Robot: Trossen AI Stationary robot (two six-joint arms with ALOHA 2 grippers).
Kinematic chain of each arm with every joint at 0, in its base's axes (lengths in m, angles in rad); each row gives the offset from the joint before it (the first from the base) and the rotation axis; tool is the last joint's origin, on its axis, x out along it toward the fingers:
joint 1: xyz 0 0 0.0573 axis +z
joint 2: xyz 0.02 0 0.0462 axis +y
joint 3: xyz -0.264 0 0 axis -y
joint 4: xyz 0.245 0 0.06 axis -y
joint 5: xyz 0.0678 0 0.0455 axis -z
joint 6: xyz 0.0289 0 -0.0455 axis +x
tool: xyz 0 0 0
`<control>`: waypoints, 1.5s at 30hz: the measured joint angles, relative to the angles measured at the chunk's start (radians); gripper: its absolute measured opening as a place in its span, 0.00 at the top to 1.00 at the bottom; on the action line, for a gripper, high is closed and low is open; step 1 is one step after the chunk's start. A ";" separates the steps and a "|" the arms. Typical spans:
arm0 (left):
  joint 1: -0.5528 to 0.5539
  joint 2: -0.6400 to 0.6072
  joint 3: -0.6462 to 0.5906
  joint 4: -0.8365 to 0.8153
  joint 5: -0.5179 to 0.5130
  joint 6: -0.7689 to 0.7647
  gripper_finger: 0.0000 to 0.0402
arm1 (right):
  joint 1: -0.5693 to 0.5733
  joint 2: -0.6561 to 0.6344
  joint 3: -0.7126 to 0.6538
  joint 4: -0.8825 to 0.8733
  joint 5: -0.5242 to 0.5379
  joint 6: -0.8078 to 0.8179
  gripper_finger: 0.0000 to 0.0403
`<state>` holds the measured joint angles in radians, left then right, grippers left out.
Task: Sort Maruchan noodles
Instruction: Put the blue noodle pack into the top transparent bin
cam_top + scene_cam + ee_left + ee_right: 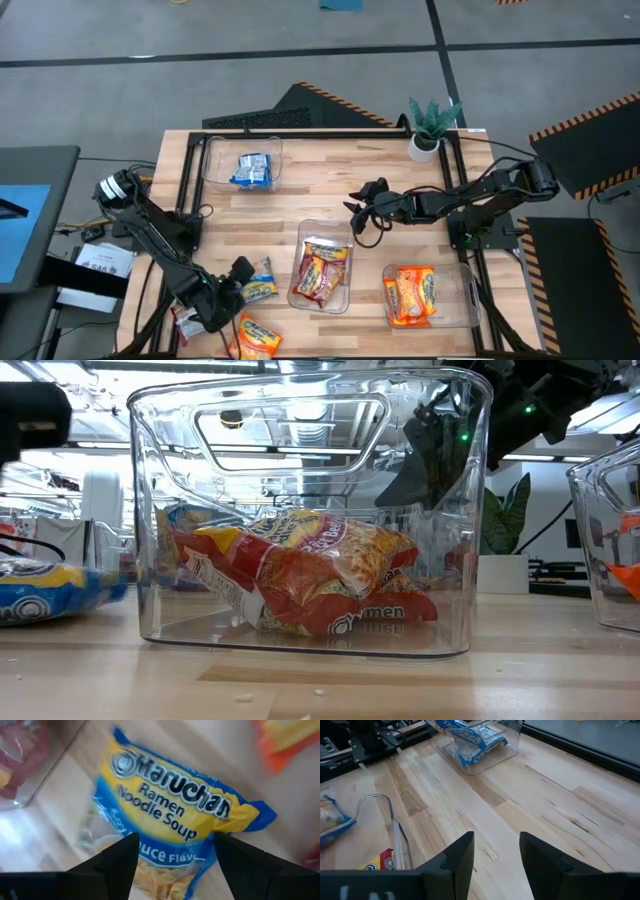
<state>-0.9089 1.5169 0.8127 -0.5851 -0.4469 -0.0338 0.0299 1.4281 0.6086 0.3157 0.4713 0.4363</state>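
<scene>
My left gripper (pixel 243 272) (pixel 175 852) is open low over a blue Maruchan packet (pixel 262 291) (pixel 170 800) that lies flat on the table near its near-left corner. One finger stands on either side of the packet's end. Whether they touch it, I cannot tell. An orange packet (pixel 255 338) and a red-brown packet (pixel 185 322) lie loose close by. My right gripper (pixel 352 208) (pixel 496 850) is open above bare wood at mid-table, holding nothing.
Three clear bins stand on the table. The far-left bin (pixel 215 150) holds blue packets, the middle bin (pixel 345 232) (pixel 470 510) holds red-brown packets, and the near-right bin (pixel 465 300) holds orange ones. A potted plant (pixel 432 125) stands at the far right edge.
</scene>
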 joint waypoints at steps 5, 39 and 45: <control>0.020 0.082 0.002 0.000 -0.019 0.090 0.38 | 0.000 0.000 0.000 0.000 0.000 0.000 0.55; -0.007 -0.384 0.005 -0.135 -0.641 -0.198 1.00 | 0.000 0.000 0.000 0.001 -0.001 0.000 0.55; 0.201 -0.589 0.001 -0.149 -0.749 -0.097 1.00 | 0.000 0.000 0.000 0.011 -0.001 0.000 0.55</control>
<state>-0.7083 0.9283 0.8133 -0.7339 -1.1961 -0.1312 0.0299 1.4281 0.6086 0.3264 0.4706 0.4366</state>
